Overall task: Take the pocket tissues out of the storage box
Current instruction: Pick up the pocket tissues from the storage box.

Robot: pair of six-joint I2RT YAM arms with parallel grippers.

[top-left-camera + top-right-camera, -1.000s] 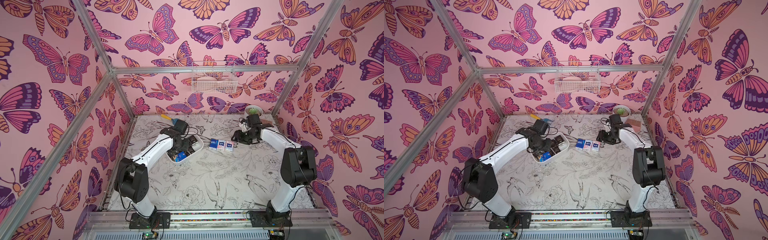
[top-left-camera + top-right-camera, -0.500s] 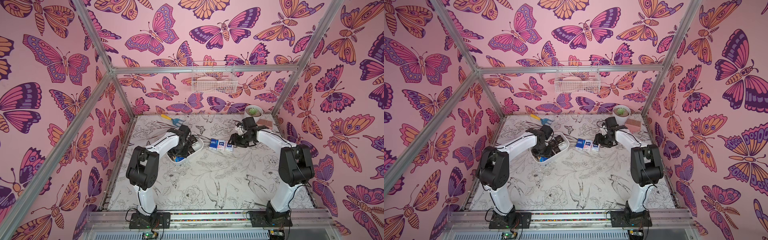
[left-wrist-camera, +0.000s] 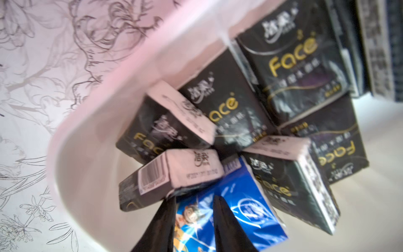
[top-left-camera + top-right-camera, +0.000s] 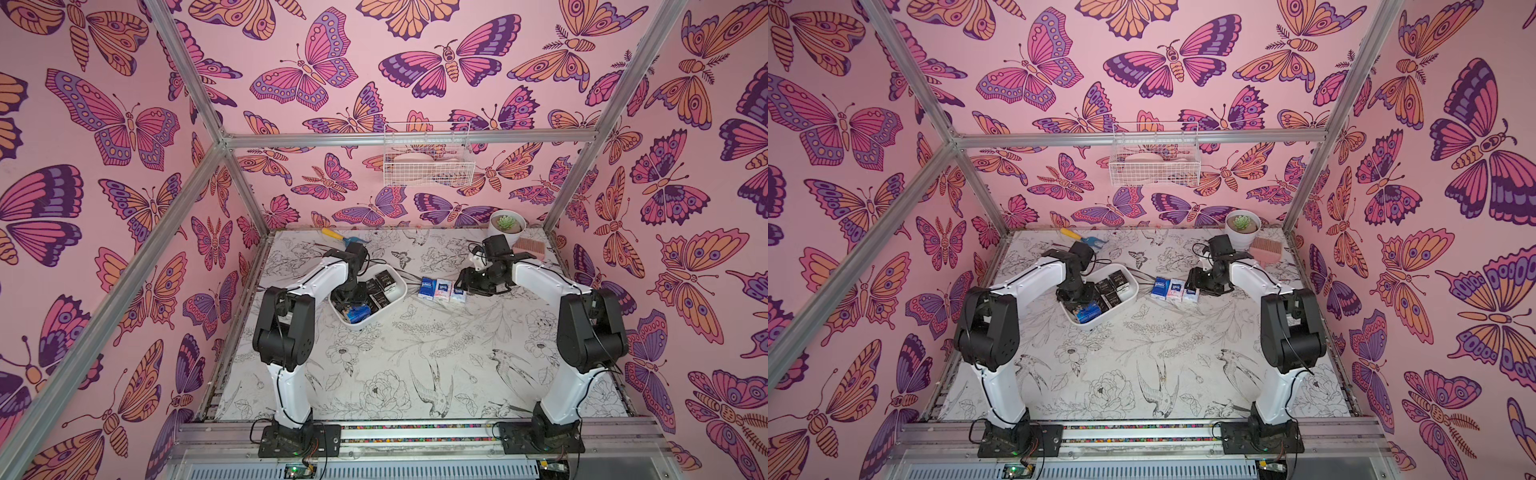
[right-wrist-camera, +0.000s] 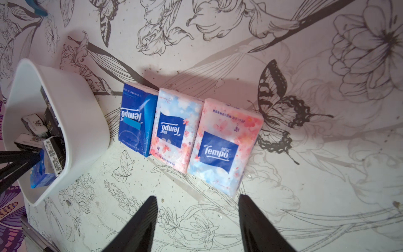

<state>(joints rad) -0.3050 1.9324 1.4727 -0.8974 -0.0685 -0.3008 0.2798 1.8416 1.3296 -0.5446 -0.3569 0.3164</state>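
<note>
Reaching down into the storage box [image 4: 365, 324], the left gripper [image 3: 194, 199] stands at the end of the box nearest the arm bases, over a blue packet [image 3: 239, 207] printed with a cartoon figure. Its fingers [image 3: 226, 224] are drawn narrow, and the packet's face shows in the gap between them. Whether they pinch it or only rest on it I cannot tell, as the left wrist view is blurred. The rest of the box is filled with black packets [image 3: 294, 54] lettered "Face" in gold, some lying flat, some tipped on edge and leaning on each other. The box sits at an angle on the counter [image 4: 415, 365]. Just beside the box, on the side toward the right arm, three more pocket tissues lie flat in a row, touching side by side. A dark blue packet [image 5: 135, 122] is nearest the box, a pink-and-blue floral packet [image 5: 176, 126] is in the middle, and a pinker floral packet [image 5: 224, 141] is farthest from it. The right gripper [image 5: 197, 197] hovers at that far end of the row with its fingers spread wide and holding nothing, one fingertip just beside the last packet's corner. Beyond the box, toward the back wall, lies a yellow-handled tool [image 4: 334, 236].
</note>
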